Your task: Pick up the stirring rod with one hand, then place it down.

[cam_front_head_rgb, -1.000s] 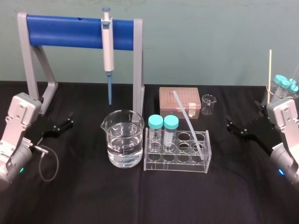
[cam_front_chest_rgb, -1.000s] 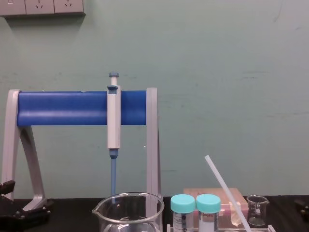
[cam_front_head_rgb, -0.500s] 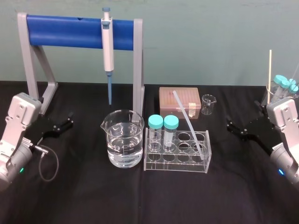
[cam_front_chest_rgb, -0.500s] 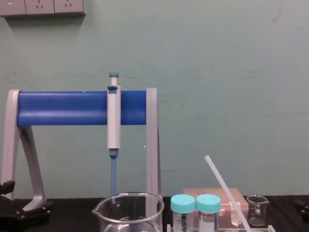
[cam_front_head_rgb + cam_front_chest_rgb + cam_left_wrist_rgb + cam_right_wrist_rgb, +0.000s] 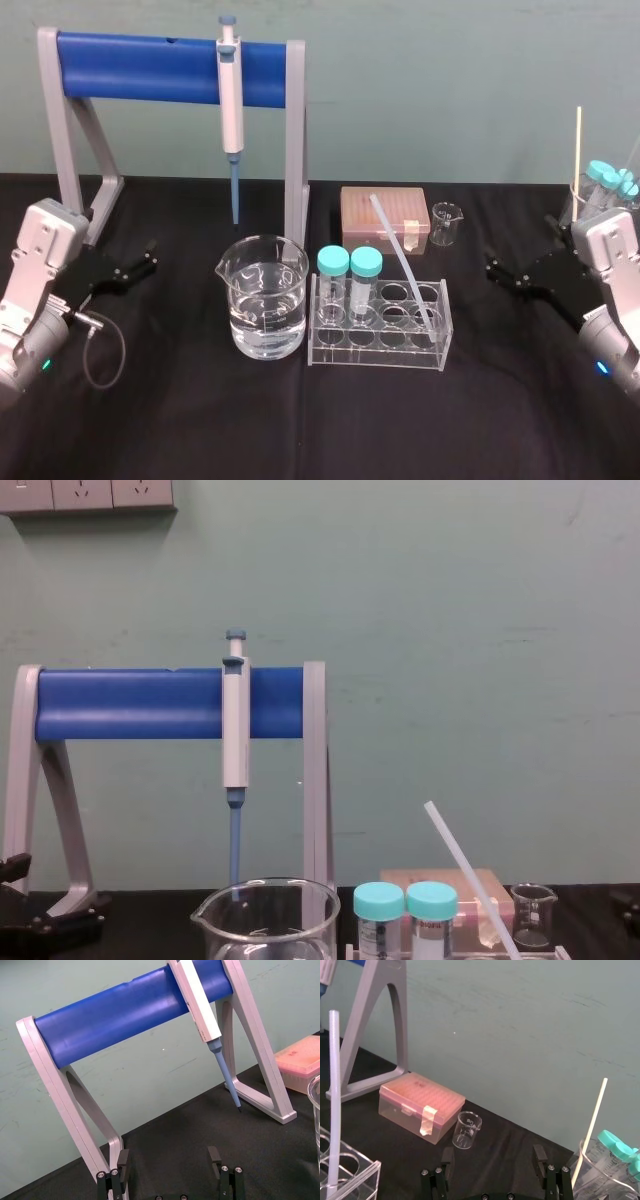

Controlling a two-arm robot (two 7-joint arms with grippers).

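The stirring rod [image 5: 400,255] is a translucent white rod leaning in the clear tube rack [image 5: 378,335], its top end tilted back and to the left; it also rises in the chest view as the stirring rod [image 5: 465,870] and in the right wrist view as the stirring rod [image 5: 334,1090]. My right gripper [image 5: 494,266] hovers low over the table to the right of the rack, well apart from the rod, and my right gripper [image 5: 493,1160] stands open and empty. Far left of the beaker, my left gripper [image 5: 148,258] rests; my left gripper [image 5: 169,1170] is open too.
A water-filled beaker [image 5: 263,297] stands left of the rack, which holds two teal-capped tubes [image 5: 349,264]. Behind are a pink tip box [image 5: 385,215], a small beaker [image 5: 446,222] and a pipette [image 5: 230,95] hanging on the blue stand [image 5: 140,66]. A beaker of capped tubes with a thin stick [image 5: 600,185] sits far right.
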